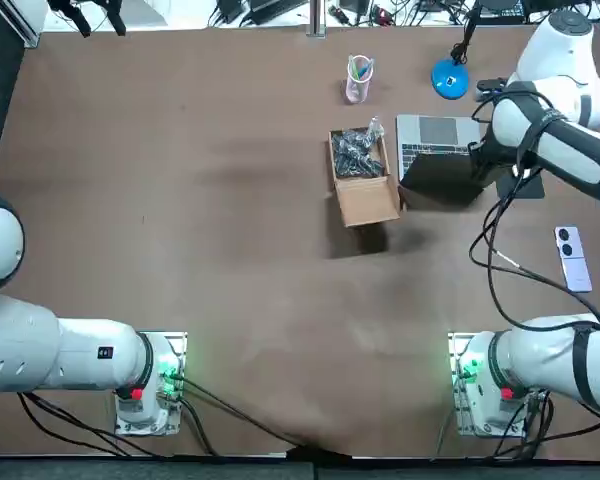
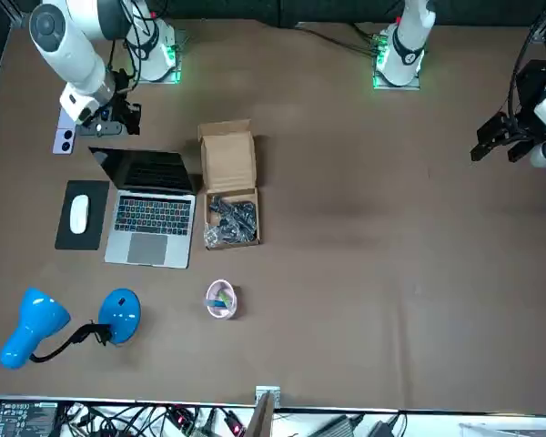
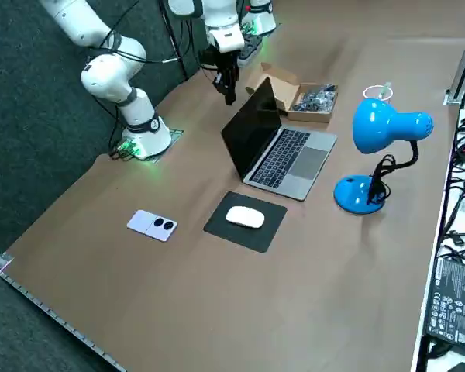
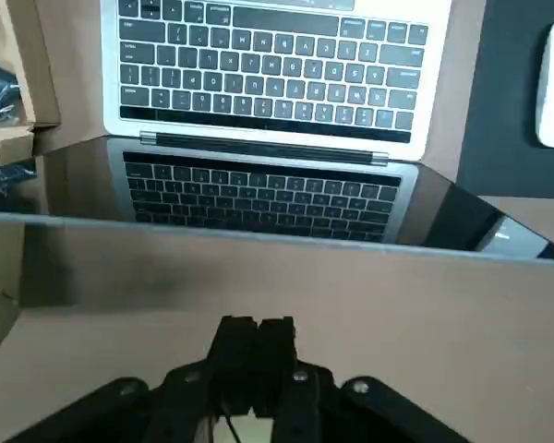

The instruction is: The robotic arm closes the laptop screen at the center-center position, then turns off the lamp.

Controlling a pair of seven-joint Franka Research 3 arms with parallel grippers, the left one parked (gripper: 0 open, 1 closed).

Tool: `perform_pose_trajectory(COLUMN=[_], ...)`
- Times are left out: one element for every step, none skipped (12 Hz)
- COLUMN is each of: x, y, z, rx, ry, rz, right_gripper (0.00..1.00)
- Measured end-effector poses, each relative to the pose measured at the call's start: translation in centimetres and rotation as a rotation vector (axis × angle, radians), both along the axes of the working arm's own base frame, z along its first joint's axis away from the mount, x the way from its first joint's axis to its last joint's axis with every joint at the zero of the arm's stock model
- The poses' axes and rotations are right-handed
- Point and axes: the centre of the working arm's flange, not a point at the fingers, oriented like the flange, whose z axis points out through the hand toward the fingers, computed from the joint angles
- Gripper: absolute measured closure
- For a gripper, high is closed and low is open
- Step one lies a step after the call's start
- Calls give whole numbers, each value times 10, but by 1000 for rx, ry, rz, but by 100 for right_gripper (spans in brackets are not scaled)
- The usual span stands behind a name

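Note:
The silver laptop stands open toward one side of the table, its dark screen tilted up over the keyboard. My right gripper is shut with nothing in it, just behind the screen's top edge on the lid's back side. The side view shows the same gripper hanging above and behind the lid; whether it touches the lid I cannot tell. The blue desk lamp stands beyond the laptop on its round base, head bent over.
Beside the laptop sits an open cardboard box with dark parts in it. A pink cup holds pens at the far side. A white mouse rests on a black pad, and a pale phone lies nearer my base.

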Motion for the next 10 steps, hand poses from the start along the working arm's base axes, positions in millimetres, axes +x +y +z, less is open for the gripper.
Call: perform_pose_trajectory(x=[2,4,7,9,11,13,15,18,22,25], y=[0,1,1,1,2,2,2,3,3,4], z=[-5,-9,-15,-18,-19,-20,-20,-20,-20,-19], rx=[1,1,3,4,6,7,10,13,16,19], ry=[2,5,3,-1,-8,-19,-33,-52,-73,-93], rz=[-1,-1,-2,-3,-5,-9,-13,-16,-24,-32], right_gripper=[98,98,98,98,98,98,98,98,98,98])
